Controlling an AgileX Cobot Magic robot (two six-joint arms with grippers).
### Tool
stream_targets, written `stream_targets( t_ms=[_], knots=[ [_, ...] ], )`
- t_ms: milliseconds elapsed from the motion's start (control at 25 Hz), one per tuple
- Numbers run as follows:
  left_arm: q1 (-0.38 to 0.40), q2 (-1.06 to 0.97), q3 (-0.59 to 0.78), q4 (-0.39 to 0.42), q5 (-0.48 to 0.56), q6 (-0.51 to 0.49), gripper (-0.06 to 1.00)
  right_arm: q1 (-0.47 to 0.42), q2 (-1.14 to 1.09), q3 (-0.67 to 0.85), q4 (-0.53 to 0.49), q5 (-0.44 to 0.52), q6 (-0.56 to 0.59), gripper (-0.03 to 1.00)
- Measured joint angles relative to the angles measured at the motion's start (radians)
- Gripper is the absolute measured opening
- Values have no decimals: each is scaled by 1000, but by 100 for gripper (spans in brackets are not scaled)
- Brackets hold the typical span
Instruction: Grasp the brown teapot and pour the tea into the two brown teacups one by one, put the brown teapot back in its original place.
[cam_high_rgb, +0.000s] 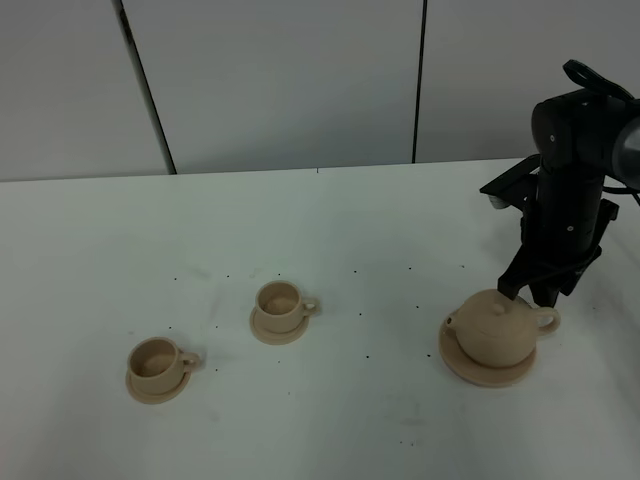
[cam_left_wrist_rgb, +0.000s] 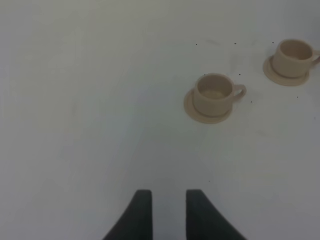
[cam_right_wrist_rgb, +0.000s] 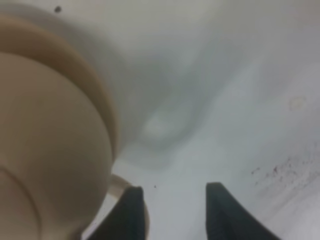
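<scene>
Beige ceramic stands out in the high view. The teapot (cam_high_rgb: 497, 330) sits on its plate (cam_high_rgb: 470, 372) at the right of the white tabletop (cam_high_rgb: 330, 220), with its spout toward the cups and its handle (cam_high_rgb: 546, 320) on the side away from them. The right gripper (cam_high_rgb: 530, 294) hangs just above that handle, and its fingers (cam_high_rgb: 514, 284) point down and are parted. Whether they touch the handle cannot be told from here. The two cups, one nearer (cam_high_rgb: 158, 360) and one farther (cam_high_rgb: 280, 302), stand on saucers (cam_high_rgb: 140, 390) to the left, near each other.

From the left wrist, the left gripper (cam_left_wrist_rgb: 167, 212) hovers over bare tabletop. Its dark fingers (cam_left_wrist_rgb: 141, 215) are apart, holding and touching nothing. Both cups (cam_left_wrist_rgb: 215, 94) lie ahead of it.

From the right wrist, the picture is blurred and the teapot (cam_right_wrist_rgb: 45, 140) fills one side. The fingers (cam_right_wrist_rgb: 127, 215) are apart, with only tabletop in the gap. One finger is right beside the handle loop (cam_right_wrist_rgb: 116, 184), which lies outside the gap, so nothing is clamped.
</scene>
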Motion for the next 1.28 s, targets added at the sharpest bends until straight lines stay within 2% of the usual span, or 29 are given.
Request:
stream_targets(
  t_ms=[200,560,880,1040,1280],
  knots=[
    [0,0,0,0,0,0,24,0,-13,49,-4,0,10,27],
    [0,0,0,0,0,0,24,0,-24,50,6,0,25,27],
    [0,0,0,0,0,0,24,0,-81,5,-76,1,3,27],
    [0,0,0,0,0,0,24,0,-121,-4,-72,3,-105,28],
    [0,0,0,0,0,0,24,0,-129,-4,13,7,-402,31]
  ],
)
